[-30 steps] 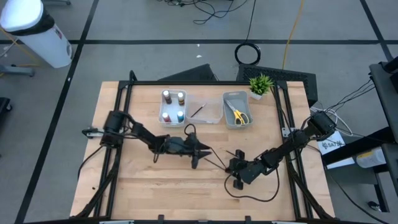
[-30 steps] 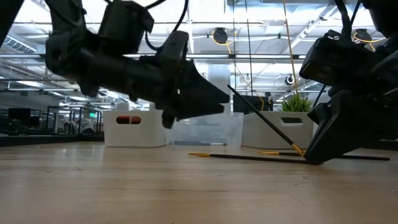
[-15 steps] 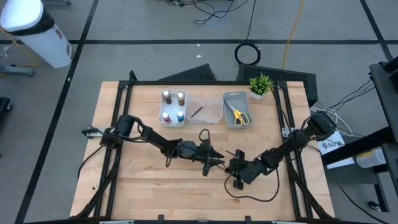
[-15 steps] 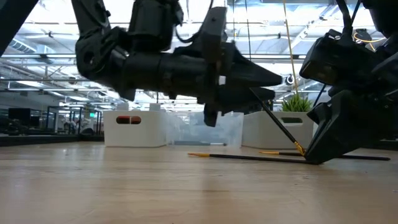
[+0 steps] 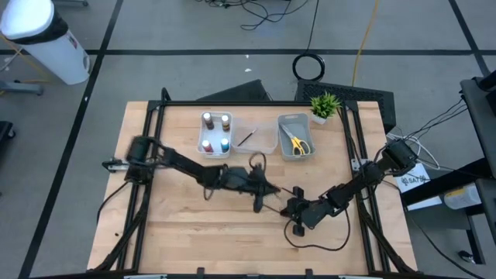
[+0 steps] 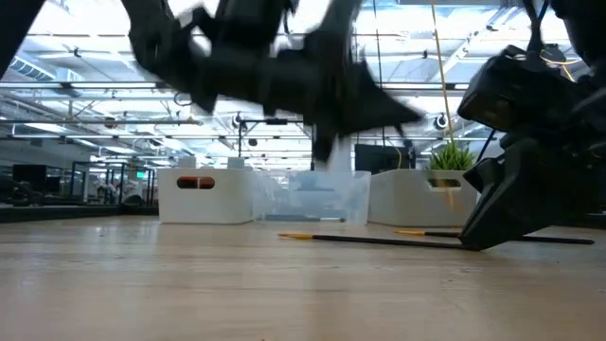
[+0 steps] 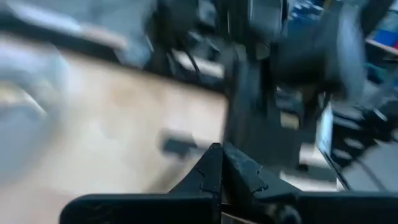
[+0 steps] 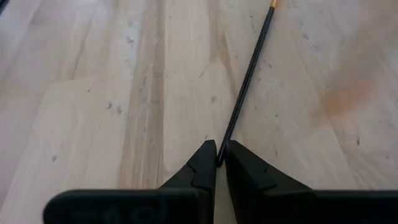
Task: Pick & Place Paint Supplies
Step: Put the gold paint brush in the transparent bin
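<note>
Left gripper [image 5: 267, 191], blurred, fingers pressed together on a thin brush; right gripper [image 8: 218, 163] pinches a thin dark gold-tipped brush [image 8: 249, 74].

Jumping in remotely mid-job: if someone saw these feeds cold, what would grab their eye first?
Probably the two dark arms meeting at the table's middle: the left gripper is shut just left of the right gripper, which pinches a thin dark brush lying on the wood. Behind them along the far edge sit the white tray of paint bottles, a clear tray, and yellow-handled scissors in a grey tray.
</note>
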Available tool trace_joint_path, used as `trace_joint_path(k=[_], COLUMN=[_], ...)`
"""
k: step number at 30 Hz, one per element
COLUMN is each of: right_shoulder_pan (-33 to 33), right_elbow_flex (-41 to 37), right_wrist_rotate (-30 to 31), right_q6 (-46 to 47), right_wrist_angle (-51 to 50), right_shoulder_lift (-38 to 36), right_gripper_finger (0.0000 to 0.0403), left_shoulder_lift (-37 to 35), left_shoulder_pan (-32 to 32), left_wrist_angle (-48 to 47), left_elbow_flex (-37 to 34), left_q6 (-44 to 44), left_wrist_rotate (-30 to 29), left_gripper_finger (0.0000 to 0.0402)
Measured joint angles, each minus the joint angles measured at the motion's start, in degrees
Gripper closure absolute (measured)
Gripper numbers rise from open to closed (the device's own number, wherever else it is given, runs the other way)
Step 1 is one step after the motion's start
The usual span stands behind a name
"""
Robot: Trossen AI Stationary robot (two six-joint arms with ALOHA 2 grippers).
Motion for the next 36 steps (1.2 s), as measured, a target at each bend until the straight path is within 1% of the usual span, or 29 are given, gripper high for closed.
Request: trace_joint_path(k=[3,6,10,13,17,21,23,25,28,30,32,36], right_shoulder_pan=[0.02,0.16,0.19,0.10,-0.53,-1.28,-1.49,-1.78,-2.16,-2.47,-2.60,-2.62], right_elbow_flex=[-0.11,-0.22,-0.17,-0.22,-0.22,-0.22,-0.20,-0.20,-0.20,-0.18,-0.17,-0.13], right_wrist_rotate=[-0.40,-1.54,-1.04,-0.13,0.04,0.20,0.20,0.23,0.26,0.26,0.28,0.24], right_q6=[-2.33,-4.19,-5.58,-6.54,-6.72,-7.06,-7.09,-7.09,-7.09,-6.96,-6.60,-6.50], right_wrist_angle=[4.00,5.14,5.83,5.72,5.00,4.64,4.42,4.41,4.43,4.49,4.50,4.50], right_shoulder_lift=[-0.07,-1.03,-1.97,-1.95,-1.99,-2.08,-2.07,-2.05,-2.08,-2.08,-2.08,-2.08], right_gripper_finger=[0.0380,0.0383,0.0383,0.0383,0.0383,0.0383,0.0383,0.0383,0.0383,0.0383,0.0383,0.0383], left_shoulder_lift=[-6.59,-12.24,-19.44,-21.74,-21.41,-17.59,-15.47,-13.93,-10.56,-9.10,-8.82,-8.62], left_shoulder_pan=[0.62,1.25,3.65,6.79,12.54,17.79,19.75,21.50,22.81,23.01,23.00,23.18], left_wrist_angle=[-6.86,-13.23,-14.21,-14.95,-7.98,-1.86,1.20,4.02,4.39,4.06,4.62,3.96], left_elbow_flex=[0.20,-0.04,-0.75,-3.47,-8.07,-12.26,-12.76,-12.56,-11.46,-10.83,-10.67,-10.60], left_q6=[4.97,10.09,15.33,16.64,13.66,9.77,8.58,7.33,7.24,7.01,6.01,5.69], left_wrist_rotate=[-3.88,-6.22,-8.01,-8.89,-9.29,-10.18,-9.41,-6.80,-5.05,-5.08,-6.95,-9.41], left_gripper_finger=[0.0397,0.0397,0.0397,0.0398,0.0398,0.0399,0.0399,0.0399,0.0393,0.0381,0.0364,0.0319])
